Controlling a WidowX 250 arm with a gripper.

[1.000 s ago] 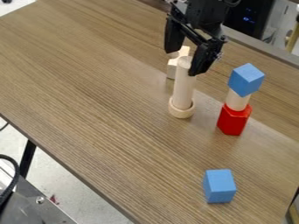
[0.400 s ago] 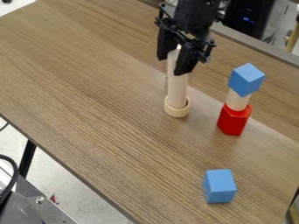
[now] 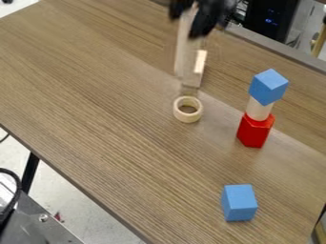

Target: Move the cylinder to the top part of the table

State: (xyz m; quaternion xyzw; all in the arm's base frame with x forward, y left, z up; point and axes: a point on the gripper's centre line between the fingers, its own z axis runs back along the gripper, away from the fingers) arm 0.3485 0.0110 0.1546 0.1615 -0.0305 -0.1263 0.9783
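you have two blue blocks, one [image 3: 240, 204] at the near right and one [image 3: 269, 86] up on a stack at the right. that stack has three things in it: one red block [image 3: 255, 130] at the bottom, one short pale round piece [image 3: 259, 109] in the middle, and the blue block on top, sitting tipped to you with a corner up. you also have one pale ring [image 3: 179, 110] lying flat near the middle of the table [image 3: 96, 105], one long pale cylinder [image 3: 183, 50], and one small pale block [image 3: 200, 62] just beside the cylinder, on its right (part of it is hidden, so you can't see its whole shape).

your black gripper [image 3: 188, 21] hangs down at the far side, a bit right of the middle, with its fingers pointing down. it is pinching the cylinder by its top end. the cylinder is almost straight up and down, on the far side of the ring and apart from it. its low end is blurry, so you can't tell if it touches the table.
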